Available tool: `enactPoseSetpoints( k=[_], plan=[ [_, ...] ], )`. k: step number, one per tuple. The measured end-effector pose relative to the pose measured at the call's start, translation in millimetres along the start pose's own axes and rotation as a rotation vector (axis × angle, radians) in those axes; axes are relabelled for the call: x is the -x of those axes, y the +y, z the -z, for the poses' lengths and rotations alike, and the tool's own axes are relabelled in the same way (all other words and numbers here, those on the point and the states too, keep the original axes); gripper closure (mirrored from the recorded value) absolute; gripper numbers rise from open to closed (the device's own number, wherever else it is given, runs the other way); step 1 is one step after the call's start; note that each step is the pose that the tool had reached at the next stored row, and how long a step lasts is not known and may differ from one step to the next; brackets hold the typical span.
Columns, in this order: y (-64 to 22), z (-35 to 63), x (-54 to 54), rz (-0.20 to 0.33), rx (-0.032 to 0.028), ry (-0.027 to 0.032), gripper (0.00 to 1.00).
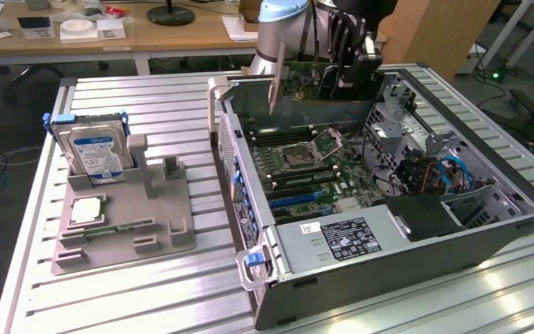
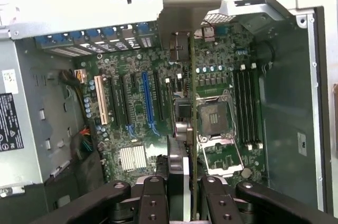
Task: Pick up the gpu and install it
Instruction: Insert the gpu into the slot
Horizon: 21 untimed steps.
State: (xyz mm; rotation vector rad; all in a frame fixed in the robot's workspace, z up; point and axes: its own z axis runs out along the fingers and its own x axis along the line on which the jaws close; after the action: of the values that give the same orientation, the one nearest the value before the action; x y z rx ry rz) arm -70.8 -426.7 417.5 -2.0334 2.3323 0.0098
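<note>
My gripper [image 2: 182, 197] was clamped on the gpu [image 2: 185, 129], edge-on above the motherboard [image 2: 132, 123], in the exterior view's upper middle; I judged a slight skew could jam it beside the slots [image 2: 148, 102]; its bracket [image 2: 185, 7] might snag the case [image 1: 406, 278].

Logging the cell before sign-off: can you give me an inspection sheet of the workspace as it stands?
Surface: ribbed metal table, carrying a grey fixture and an open computer case.
Job's things: gpu held on edge over the case, above the motherboard, not in a slot.
Clutter: hard drive upright in the fixture; CPU chip flat on it.
Grippers: gripper shut on the gpu.
Cables: blue and orange cables inside the case.
Surroundings: wooden desk behind the table.
</note>
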Motion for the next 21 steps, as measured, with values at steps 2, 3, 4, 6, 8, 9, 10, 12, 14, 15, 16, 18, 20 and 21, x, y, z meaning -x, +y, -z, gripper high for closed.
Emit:
enactPoseSetpoints(
  k=[2,3,4,6,8,9,10,12,14,15,16,18,20,21],
  plan=[
    [0.0,-0.2,-0.1,0.020,0.0007,-0.0006,0.72],
    [0.0,-0.4,-0.3,0.029,0.0011,-0.0010,0.72],
    [-0.1,-0.5,-0.4,0.037,0.0013,-0.0014,0.72],
    [-0.1,-0.7,-0.7,0.052,0.0019,-0.0017,0.72],
    [-0.1,-0.8,-0.8,0.070,0.0028,-0.0017,0.72],
    [-0.1,-1.0,-1.0,0.078,0.0030,-0.0022,0.72],
    [-0.2,-1.4,-1.3,0.085,0.0032,-0.0024,0.72],
    [-0.2,-3.0,-1.9,0.101,0.0024,-0.0030,0.72],
    [-0.2,-6.0,-2.6,0.116,0.0024,-0.0034,0.72],
    [-0.2,-7.5,-2.9,0.120,0.0026,-0.0034,0.72],
    [0.0,-8.5,-3.0,0.120,0.0025,-0.0053,0.72],
    [0.3,-9.6,-4.5,0.120,0.0017,-0.0078,0.72],
    [0.3,-10.5,-4.9,0.120,0.0015,-0.0063,0.72],
    [0.2,-10.9,-5.6,0.120,0.0015,-0.0050,0.72]
  ],
)
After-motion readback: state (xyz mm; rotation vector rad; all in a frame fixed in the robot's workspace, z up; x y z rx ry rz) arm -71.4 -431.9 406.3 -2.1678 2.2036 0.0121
